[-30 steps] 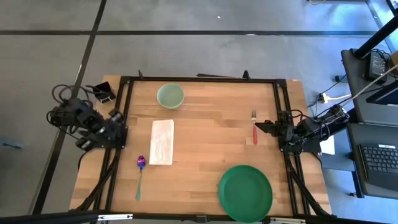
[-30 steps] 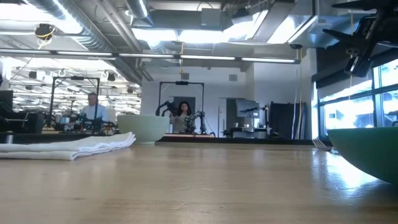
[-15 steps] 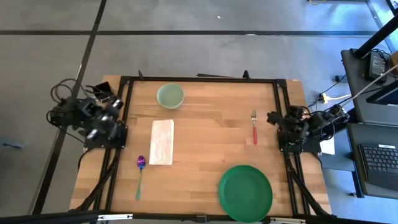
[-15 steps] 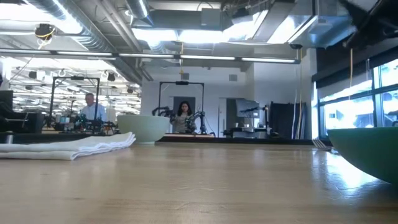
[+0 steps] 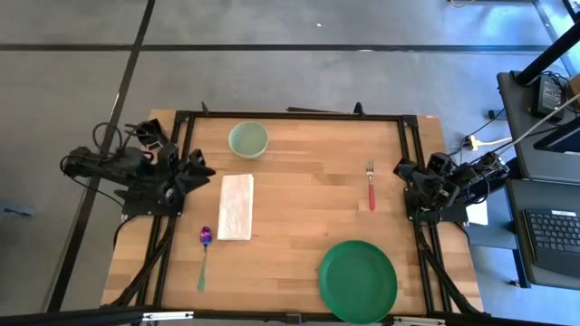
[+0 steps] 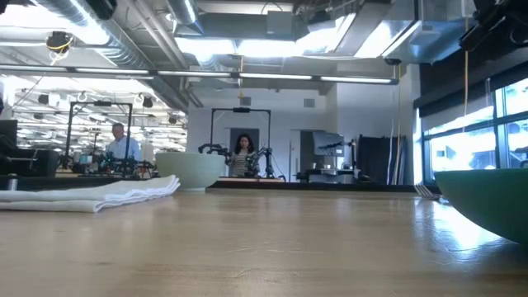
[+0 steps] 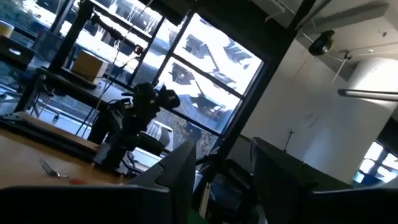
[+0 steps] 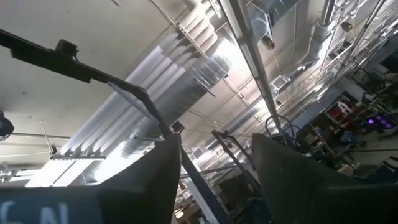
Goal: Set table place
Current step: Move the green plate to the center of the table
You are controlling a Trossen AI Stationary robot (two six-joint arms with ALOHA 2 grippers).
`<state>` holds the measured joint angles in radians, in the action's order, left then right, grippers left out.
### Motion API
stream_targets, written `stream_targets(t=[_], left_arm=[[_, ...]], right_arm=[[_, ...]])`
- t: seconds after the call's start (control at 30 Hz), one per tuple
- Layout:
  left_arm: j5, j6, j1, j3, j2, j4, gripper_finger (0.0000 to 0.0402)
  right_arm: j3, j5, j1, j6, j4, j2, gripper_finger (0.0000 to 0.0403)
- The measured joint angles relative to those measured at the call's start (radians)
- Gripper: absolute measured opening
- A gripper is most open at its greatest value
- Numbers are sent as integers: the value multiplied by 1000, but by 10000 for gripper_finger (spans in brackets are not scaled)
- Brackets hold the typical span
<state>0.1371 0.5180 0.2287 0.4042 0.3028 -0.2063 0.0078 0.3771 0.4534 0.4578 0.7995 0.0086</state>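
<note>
high view, round green plate (image 5: 357, 281), folded white napkin (image 5: 236, 206)

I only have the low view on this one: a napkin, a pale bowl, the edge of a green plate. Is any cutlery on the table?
Observer: Yes. A fork with a red handle lies near the right edge of the table.
Operator: Only the fork?
Observer: No. A spoon with a green handle lies on the left side, apart from the napkin, toward the end of the table where the green plate sits.
Operator: Where are the arms?
Observer: The left gripper hangs over the table's left edge, beside the napkin. The right gripper is at the right edge near the fork. Neither holds anything.
</note>
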Motion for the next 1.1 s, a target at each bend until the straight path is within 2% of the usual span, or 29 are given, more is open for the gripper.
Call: stream_targets(t=[0.13,0.27,0.37,0.47,0.53,0.7,0.77,0.83,0.97,1.1], left_arm=[[5,61,0,0,19,-3,147],[10,102,-1,0,34,-8,143],[28,109,-7,0,44,-10,143],[39,140,-15,0,71,-4,143],[37,146,-23,0,87,-5,143],[37,161,-28,0,115,-13,143],[41,161,-28,0,125,-16,143],[42,164,-28,0,130,-20,143],[42,162,-28,0,131,-22,143],[42,149,-27,0,131,-22,143]], right_arm=[[0,36,0,68,-4,0,197],[0,184,0,112,16,0,197],[6,213,0,105,17,1,197],[67,158,0,63,33,24,197],[152,74,0,2,39,67,197],[452,-181,1,-198,-10,320,197],[594,-247,1,-220,-135,443,197],[741,-254,1,-209,-338,563,197],[1005,-123,1,-96,-802,789,197],[1177,-19,0,-74,-1180,987,197]])
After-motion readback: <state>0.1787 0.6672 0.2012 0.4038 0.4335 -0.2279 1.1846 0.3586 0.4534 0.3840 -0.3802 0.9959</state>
